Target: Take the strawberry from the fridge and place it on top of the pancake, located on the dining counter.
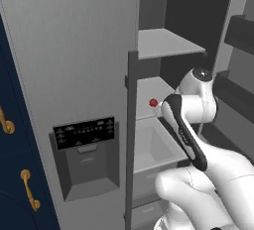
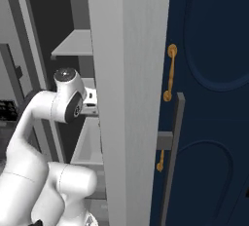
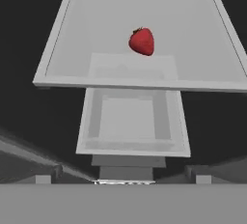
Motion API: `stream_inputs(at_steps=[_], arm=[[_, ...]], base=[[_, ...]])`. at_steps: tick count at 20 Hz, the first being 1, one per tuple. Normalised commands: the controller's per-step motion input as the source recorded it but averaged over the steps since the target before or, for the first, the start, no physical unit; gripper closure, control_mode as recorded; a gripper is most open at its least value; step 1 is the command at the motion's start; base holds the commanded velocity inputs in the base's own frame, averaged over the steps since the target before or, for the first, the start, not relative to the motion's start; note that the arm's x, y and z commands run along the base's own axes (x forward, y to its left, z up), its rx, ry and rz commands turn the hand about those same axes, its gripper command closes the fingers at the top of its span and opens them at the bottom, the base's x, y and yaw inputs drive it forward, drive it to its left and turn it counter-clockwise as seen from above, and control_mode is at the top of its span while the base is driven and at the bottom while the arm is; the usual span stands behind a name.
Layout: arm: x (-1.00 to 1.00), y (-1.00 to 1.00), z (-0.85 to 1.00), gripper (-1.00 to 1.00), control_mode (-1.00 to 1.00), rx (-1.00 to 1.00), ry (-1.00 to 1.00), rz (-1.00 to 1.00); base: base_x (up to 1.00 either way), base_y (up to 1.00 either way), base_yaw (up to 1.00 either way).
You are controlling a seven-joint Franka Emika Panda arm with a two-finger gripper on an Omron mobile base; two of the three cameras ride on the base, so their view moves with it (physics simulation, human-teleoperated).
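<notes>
Inside the tall grey two-door fridge (image 1: 74,50), the tiny bright red strawberry (image 3: 142,41) sits mid-shelf on a pale grey shelf (image 3: 87,49). End effector spread wide, empty: advance level, centre the fruit, then close gently.

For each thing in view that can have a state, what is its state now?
Tall grey two-door fridge: one door open, inside shelves visible.
Tiny bright red strawberry: lying on a pale grey shelf, not held.
Pale grey drawer bin: below that shelf, empty.
Two-finger gripper: open, holding nothing.
</notes>
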Motion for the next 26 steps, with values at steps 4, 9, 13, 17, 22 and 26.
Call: stream_inputs(at_steps=[4, 9, 13, 17, 22, 26], arm=[[0.83, 0.00, 0.00, -1.00, -1.00, 0.02, 0.00, 0.02], [0.40, 0.00, -0.04, -1.00, -1.00, 0.00, 0.00, 0.00], [0.58, 0.00, -0.06, -1.00, -1.00, 0.00, 0.04, 0.00], [0.38, 0.00, -0.20, -1.00, -1.00, 0.00, 0.00, 0.00], [0.37, 0.00, -0.12, -1.00, -1.00, 0.00, 0.00, 0.00], [0.34, 0.00, -0.18, -1.00, -1.00, 0.00, 0.00, 0.00]], base=[[0.00, 0.00, 0.00], [0.00, 0.00, 0.00], [0.00, 0.00, 0.00], [0.00, 0.00, 0.00], [0.00, 0.00, 0.00], [0.00, 0.00, 0.00]])
